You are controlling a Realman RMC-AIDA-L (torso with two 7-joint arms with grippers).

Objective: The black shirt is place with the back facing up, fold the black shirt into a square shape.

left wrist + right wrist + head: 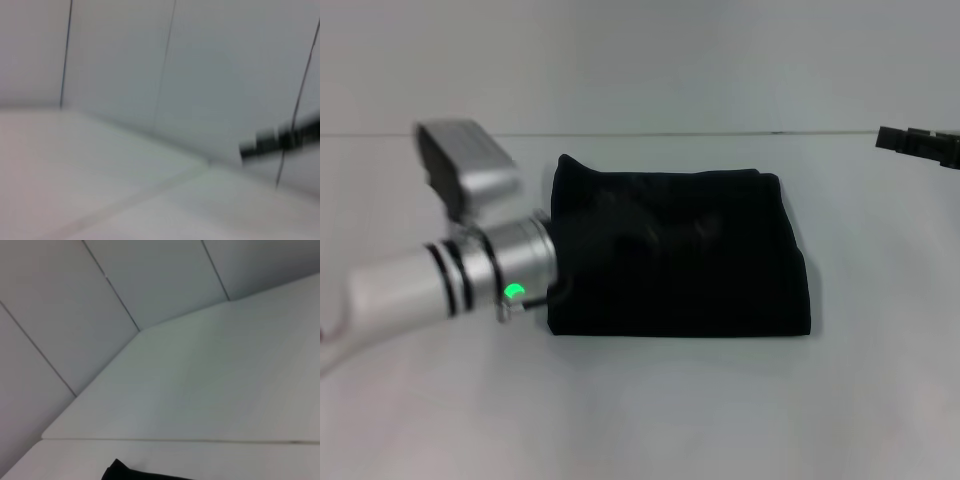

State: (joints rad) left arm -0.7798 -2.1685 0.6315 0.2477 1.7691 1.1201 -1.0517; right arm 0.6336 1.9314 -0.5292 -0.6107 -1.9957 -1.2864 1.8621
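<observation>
The black shirt (680, 255) lies mid-table, already folded to a near-square. Your left gripper (560, 262) sits at its 9 o'clock edge; jaw state can't be told. Right gripper (920, 143) is parked at 2 o'clock. Next, probably: withdraw left without dragging cloth.

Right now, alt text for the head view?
A black shirt, folded into a rough rectangle, lies on a white table. The left arm reaches in over its left edge, its gripper hidden against the cloth. The right gripper sits far right.
</observation>
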